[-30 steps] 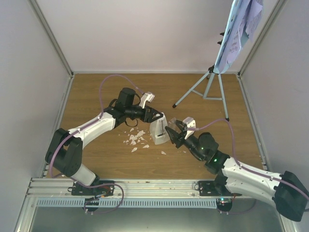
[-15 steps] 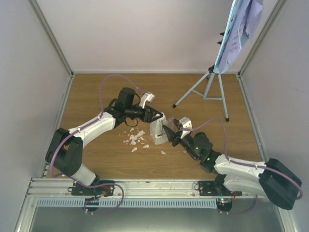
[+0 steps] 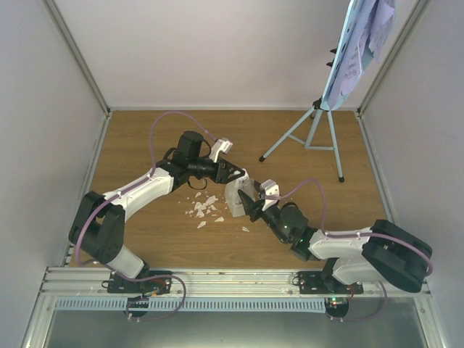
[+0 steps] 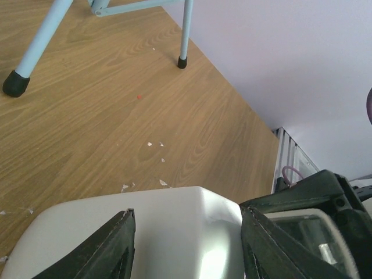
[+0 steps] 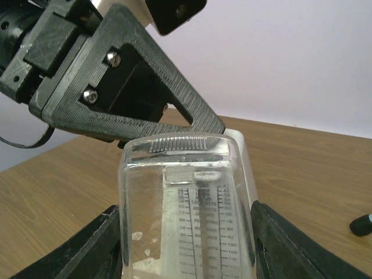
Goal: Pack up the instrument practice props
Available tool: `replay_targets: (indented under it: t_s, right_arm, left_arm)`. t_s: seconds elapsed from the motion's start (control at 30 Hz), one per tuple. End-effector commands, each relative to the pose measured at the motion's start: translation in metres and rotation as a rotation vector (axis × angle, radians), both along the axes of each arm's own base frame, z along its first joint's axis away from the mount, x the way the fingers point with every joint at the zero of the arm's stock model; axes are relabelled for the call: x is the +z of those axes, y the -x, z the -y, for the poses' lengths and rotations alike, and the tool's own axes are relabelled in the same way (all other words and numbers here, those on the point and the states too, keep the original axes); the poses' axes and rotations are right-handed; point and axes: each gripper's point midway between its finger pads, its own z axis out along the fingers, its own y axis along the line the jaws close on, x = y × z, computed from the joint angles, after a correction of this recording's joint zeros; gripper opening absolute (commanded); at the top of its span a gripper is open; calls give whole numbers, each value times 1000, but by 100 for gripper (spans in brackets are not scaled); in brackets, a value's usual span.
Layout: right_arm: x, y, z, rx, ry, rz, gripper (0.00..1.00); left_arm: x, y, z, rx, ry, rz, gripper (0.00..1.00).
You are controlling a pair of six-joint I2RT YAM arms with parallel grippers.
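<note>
The white metronome (image 3: 235, 197) sits tilted over the table's middle, held between both arms. My left gripper (image 3: 237, 183) is shut on its white body (image 4: 163, 232), one finger pressed against each side. In the right wrist view the clear tapered cover (image 5: 186, 203) sits over the metronome's scale face, and my right gripper (image 5: 186, 244) is shut on that cover from both sides. The pale-blue music stand (image 3: 319, 129) is upright at the back right. Lavender-white sheet music (image 3: 359, 43) rests on its tray.
Small white crumbs (image 3: 203, 210) lie on the wood just left of the metronome. The stand's legs (image 4: 40, 43) spread across the floor beyond my left gripper. White walls and metal posts close in the table on three sides.
My right gripper has pushed left with the clear cover, up against the metronome. The left gripper's fingers have narrowed onto the white body.
</note>
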Motion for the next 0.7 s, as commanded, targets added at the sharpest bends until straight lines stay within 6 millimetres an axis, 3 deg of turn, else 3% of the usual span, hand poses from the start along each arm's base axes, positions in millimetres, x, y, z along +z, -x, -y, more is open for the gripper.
replay_targets:
  t_s: [0.0, 0.67]
  right_arm:
    - [12, -3, 3, -71, -48, 47, 42]
    - [2, -9, 5, -157, -75, 28, 42]
  left_arm:
    - [-10, -7, -4, 12, -30, 2, 51]
    - [-11, -5, -3, 2, -27, -6, 48]
